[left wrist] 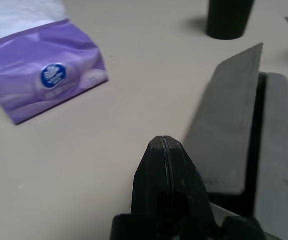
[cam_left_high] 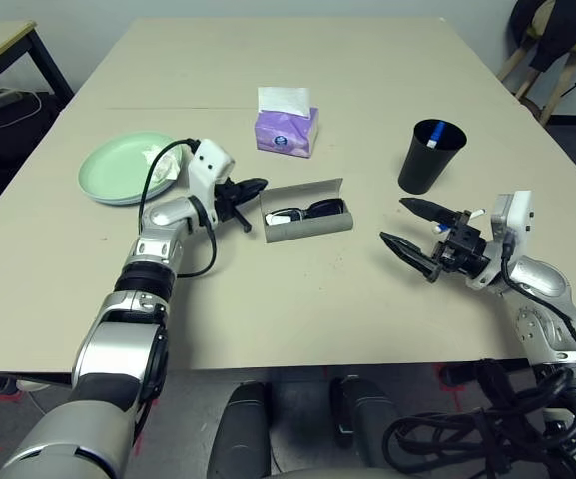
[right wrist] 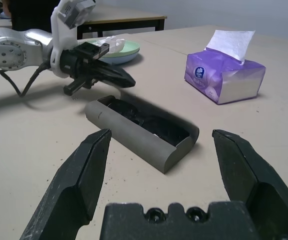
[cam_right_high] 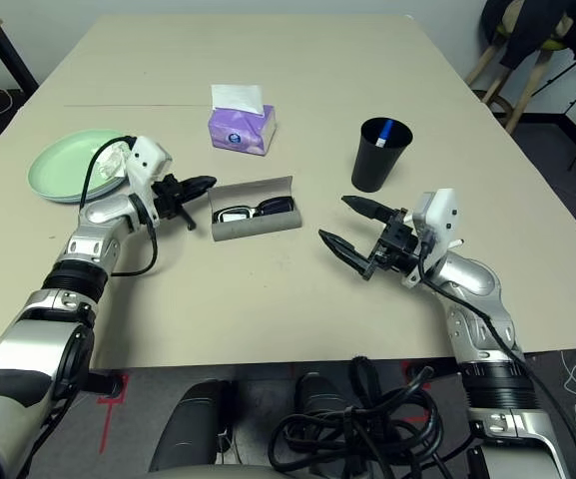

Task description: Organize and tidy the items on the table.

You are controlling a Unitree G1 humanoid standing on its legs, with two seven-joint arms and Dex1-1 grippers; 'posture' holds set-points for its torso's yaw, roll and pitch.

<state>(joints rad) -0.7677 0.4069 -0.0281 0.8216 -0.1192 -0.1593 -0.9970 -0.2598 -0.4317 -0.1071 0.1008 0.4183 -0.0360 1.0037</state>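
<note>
The grey glasses case [cam_left_high: 307, 222] lies with its lid up at the middle of the beige table [cam_left_high: 297, 319], with the black sunglasses [cam_left_high: 312, 210] inside it. My left gripper [cam_left_high: 252, 186] is shut and empty, its tip just left of the case's lid [left wrist: 228, 115]. My right gripper [cam_left_high: 408, 226] stands open and empty to the right of the case [right wrist: 144, 132]. The black cup [cam_left_high: 429, 156] holds a white-blue marker [cam_left_high: 436, 137]. A mint green plate [cam_left_high: 128, 168] at the left carries crumpled white tissue [cam_left_high: 163, 160]. A light blue plate is beneath the green one.
A purple tissue box [cam_left_high: 287, 130] stands behind the case. A side table with a black frame [cam_left_high: 8, 45] is at the far left, and chair legs [cam_left_high: 557, 70] show at the far right. Black cables [cam_left_high: 487, 424] hang below my right arm.
</note>
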